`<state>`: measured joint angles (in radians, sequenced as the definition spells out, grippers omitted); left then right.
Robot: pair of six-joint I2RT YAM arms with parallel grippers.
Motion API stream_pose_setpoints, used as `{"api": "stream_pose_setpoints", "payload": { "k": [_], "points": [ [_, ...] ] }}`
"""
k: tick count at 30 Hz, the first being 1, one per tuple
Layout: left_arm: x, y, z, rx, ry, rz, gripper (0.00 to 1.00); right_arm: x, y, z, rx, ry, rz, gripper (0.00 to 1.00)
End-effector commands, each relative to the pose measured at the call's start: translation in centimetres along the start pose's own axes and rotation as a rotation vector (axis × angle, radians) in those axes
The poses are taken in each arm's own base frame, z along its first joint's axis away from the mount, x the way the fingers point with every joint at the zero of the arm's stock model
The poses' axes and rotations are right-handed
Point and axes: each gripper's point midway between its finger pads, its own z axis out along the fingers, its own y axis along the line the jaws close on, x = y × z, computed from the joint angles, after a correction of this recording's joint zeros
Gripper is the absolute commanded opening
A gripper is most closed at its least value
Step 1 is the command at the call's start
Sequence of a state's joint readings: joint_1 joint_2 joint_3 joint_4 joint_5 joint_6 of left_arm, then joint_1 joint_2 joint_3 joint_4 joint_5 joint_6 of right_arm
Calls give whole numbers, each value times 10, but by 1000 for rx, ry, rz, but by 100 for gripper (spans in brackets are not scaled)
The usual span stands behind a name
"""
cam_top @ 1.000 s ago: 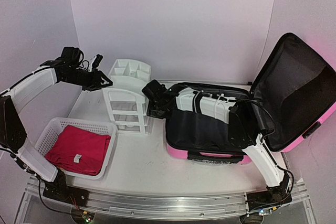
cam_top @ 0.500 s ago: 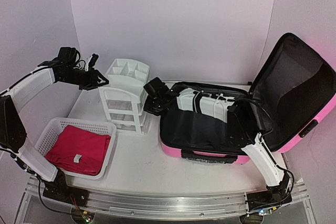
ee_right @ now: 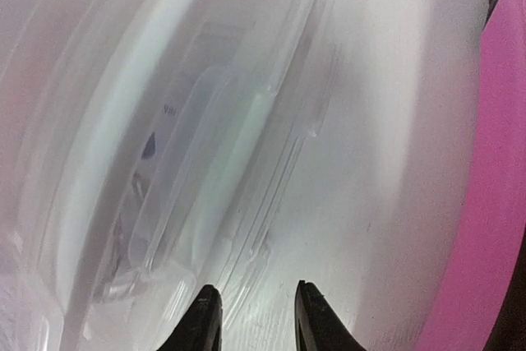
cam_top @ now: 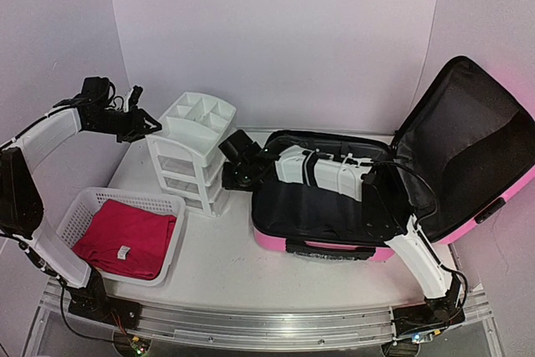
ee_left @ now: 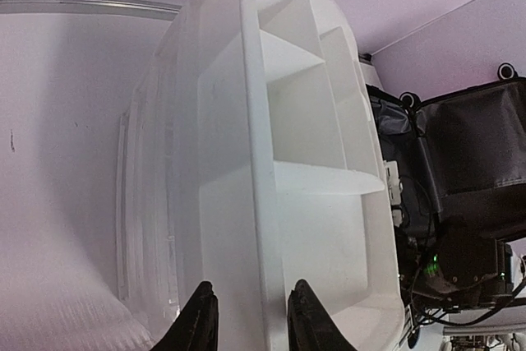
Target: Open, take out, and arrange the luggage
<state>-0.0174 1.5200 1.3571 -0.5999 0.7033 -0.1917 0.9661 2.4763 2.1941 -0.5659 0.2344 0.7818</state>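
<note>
Top external, open luggage (cam_top: 311, 206), basket (cam_top: 134, 196) holding cloth (cam_top: 125, 236)

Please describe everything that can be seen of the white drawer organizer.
The drawer organizer is white plastic with translucent drawers. An open top tray, divided into several compartments, sits above the stacked drawers. It stands on the table between the white basket and the open pink luggage. The left gripper is held part open at the tray's left rim. The right gripper, jaws apart, faces the lower drawers from the luggage side; whether it touches them cannot be told.
</note>
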Motion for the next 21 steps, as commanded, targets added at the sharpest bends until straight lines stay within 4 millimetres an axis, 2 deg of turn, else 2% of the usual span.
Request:
{"api": "stream_pose_setpoints", "payload": {
  "k": [1,6,13,15,16,19,21],
  "points": [
    [27,54,10,-153,86,-93,29,-10,48,-60,-69,-64,-183,38],
    [25,60,8,-155,79,-111,29,7,66,-71,-87,-67,-322,41],
    [23,59,4,-149,71,-111,29,44,76,-69,-86,-31,-541,40],
    [23,59,4,-145,70,-111,29,50,71,-69,-88,-11,-583,35],
    [23,58,4,-143,69,-111,29,54,69,-68,-90,-1,-608,28],
    [22,57,3,-140,66,-109,29,56,66,-60,-77,-17,-671,0],
    [23,57,4,-141,68,-110,29,54,65,-53,-64,-35,-699,0]
  ]
}}
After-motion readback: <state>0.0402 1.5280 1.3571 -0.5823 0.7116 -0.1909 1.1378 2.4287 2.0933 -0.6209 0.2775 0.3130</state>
